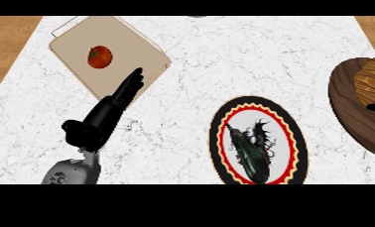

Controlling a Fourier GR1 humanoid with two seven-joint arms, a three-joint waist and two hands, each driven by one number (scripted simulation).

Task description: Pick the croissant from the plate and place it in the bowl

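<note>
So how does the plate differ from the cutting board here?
The plate is round, with a black rim, red and yellow rings and a dark figure painted on it; the cutting board is a plain beige rectangle. The board carries a tomato; the plate carries a dark green vegetable. Both lie flat on the marble counter.

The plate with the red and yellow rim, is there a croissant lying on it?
No. The plate shows only a dark green vegetable over its dark printed pattern; a croissant-coloured thing sits in the wooden bowl at the right edge.
</note>
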